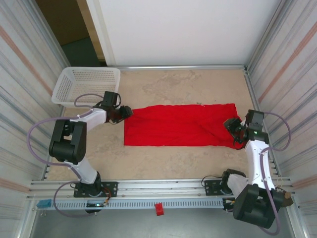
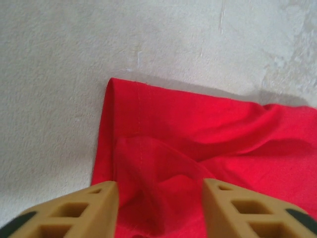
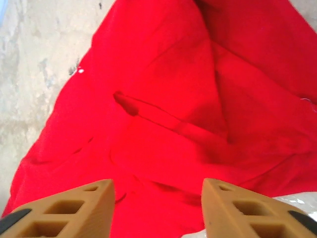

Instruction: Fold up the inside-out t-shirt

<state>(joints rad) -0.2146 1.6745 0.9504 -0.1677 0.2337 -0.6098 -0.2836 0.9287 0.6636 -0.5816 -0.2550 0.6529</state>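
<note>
Our right gripper [image 1: 232, 126] hangs with jaws apart over the right end of the inside-out t-shirt [image 1: 178, 126]. Our left gripper [image 1: 121, 113] is parted the same way at its left end, and neither clamps cloth. The shirt lies as a long band mid-table, rumpled at the right. We judge that closing here could catch one layer only and drag the fold askew. Farther off, the table [image 1: 183, 84] is mottled beige. A white mesh basket [image 1: 89, 70] sits far left, ribbed walls [image 1: 29, 49] flank us, and a white panel [image 1: 188, 29] closes the far side.
</note>
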